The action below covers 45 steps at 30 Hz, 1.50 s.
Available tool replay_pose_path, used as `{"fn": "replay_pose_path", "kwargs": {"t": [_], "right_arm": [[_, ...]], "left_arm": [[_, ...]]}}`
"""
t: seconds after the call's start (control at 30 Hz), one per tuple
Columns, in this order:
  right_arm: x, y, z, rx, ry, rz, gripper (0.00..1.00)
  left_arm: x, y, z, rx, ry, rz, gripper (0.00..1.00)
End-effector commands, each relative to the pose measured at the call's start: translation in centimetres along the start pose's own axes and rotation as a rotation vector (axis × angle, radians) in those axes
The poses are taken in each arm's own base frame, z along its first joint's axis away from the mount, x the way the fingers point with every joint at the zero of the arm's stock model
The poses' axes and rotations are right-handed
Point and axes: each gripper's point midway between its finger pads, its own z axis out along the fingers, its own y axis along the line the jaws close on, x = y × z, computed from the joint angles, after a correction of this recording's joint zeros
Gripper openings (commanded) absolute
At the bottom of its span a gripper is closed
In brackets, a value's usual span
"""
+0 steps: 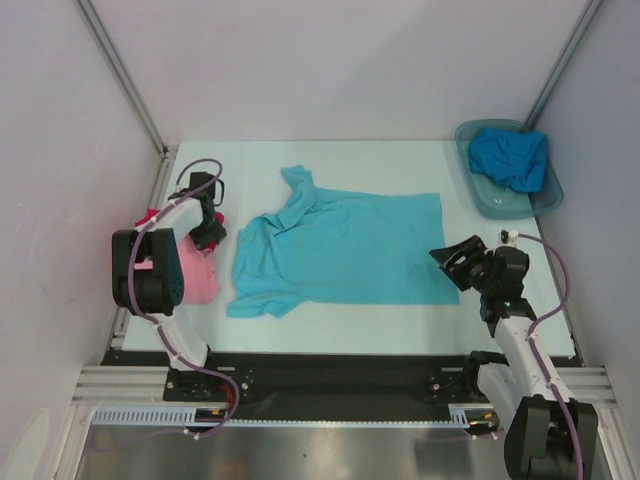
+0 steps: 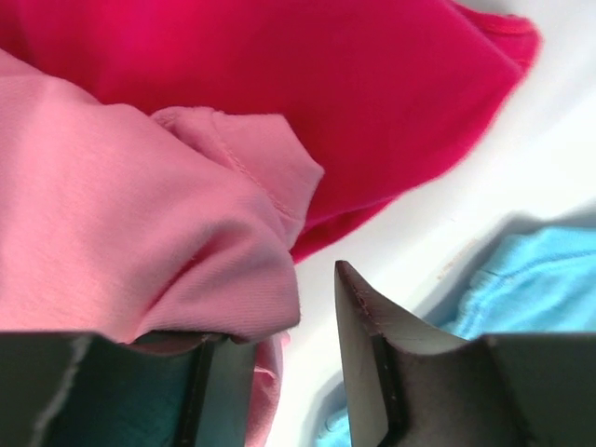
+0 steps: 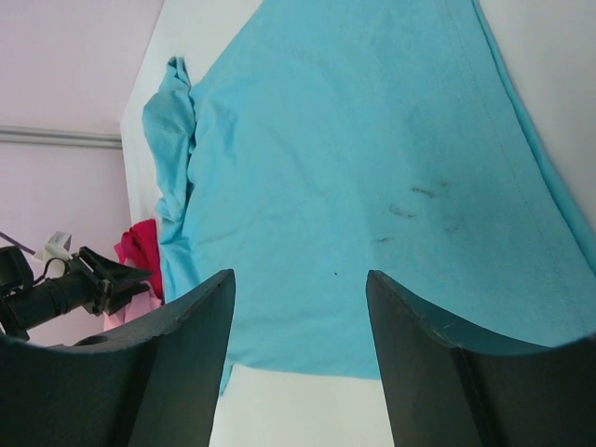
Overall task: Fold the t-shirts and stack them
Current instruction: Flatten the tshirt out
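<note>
Hovering at pink shirt (image 1: 197, 275), red shirt (image 2: 279, 65), left of teal shirt (image 1: 340, 250): left gripper (image 2: 298, 326) half-open, right gripper (image 3: 300, 279) wide, both empty; teal, blue shirt (image 1: 510, 158) awaiting folding.

My overhead view shows the soft turquoise cotton short-sleeved shirt (image 1: 340, 250) spread flat mid-frame, rumpled around the collar. At the left, the pink cotton shirt (image 1: 197, 275) lies folded, overlapping the red cotton shirt (image 1: 150, 217). The deeper blue cotton shirt (image 1: 510, 157) lies crumpled at the upper right.
</note>
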Motion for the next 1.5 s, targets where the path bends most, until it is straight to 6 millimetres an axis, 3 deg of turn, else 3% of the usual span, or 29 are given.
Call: {"fn": "replay_pose_path", "kwargs": {"t": [0.0, 0.33, 0.43, 0.57, 0.67, 0.7, 0.87, 0.93, 0.97, 1.03, 1.27, 1.4, 1.47], "right_arm": [[0.1, 0.2, 0.2, -0.017, -0.008, -0.013, 0.64], [1.1, 0.0, 0.8, -0.010, 0.013, -0.041, 0.64], [1.4, -0.2, 1.0, -0.006, 0.019, -0.041, 0.64], [1.7, 0.1, 1.2, -0.009, 0.024, -0.047, 0.64], [1.5, 0.3, 1.7, -0.007, 0.020, -0.066, 0.64], [1.5, -0.5, 2.2, 0.024, 0.025, -0.059, 0.64], [2.1, 0.5, 5.3, 0.023, 0.073, -0.081, 0.64], [2.3, 0.0, 6.6, 0.049, 0.086, -0.073, 0.63], [1.5, 0.9, 7.2, 0.037, 0.075, -0.076, 0.63], [1.1, 1.6, 8.0, 0.034, 0.077, -0.070, 0.63], [1.1, 2.3, 7.7, 0.034, 0.065, -0.102, 0.63], [2.1, 1.7, 7.8, 0.040, 0.085, -0.100, 0.63], [2.8, 1.3, 7.7, 0.045, 0.096, -0.105, 0.63]], "left_arm": [[-2.8, -1.1, -3.2, 0.083, -0.106, 0.001, 0.45], [-6.3, -5.6, -9.9, 0.253, -0.254, 0.019, 0.47], [-7.1, -8.2, -12.6, 0.368, -0.291, 0.040, 0.47], [-5.7, -12.8, -13.9, 0.499, -0.285, 0.122, 0.47], [-3.5, -16.5, -13.3, 0.550, -0.253, 0.194, 0.46], [-2.8, -17.5, -12.9, 0.558, -0.239, 0.208, 0.45], [2.5, -24.6, -11.5, 0.615, -0.166, 0.330, 0.44], [3.5, -26.0, -11.0, 0.617, -0.152, 0.347, 0.44], [3.7, -27.0, -11.3, 0.630, -0.158, 0.352, 0.43], [4.4, -27.8, -9.7, 0.614, -0.129, 0.357, 0.43], [3.9, -26.9, -8.9, 0.566, -0.163, 0.384, 0.43], [3.1, -26.5, -9.5, 0.567, -0.186, 0.378, 0.42], [1.4, -26.0, -10.5, 0.564, -0.228, 0.360, 0.43]]}}
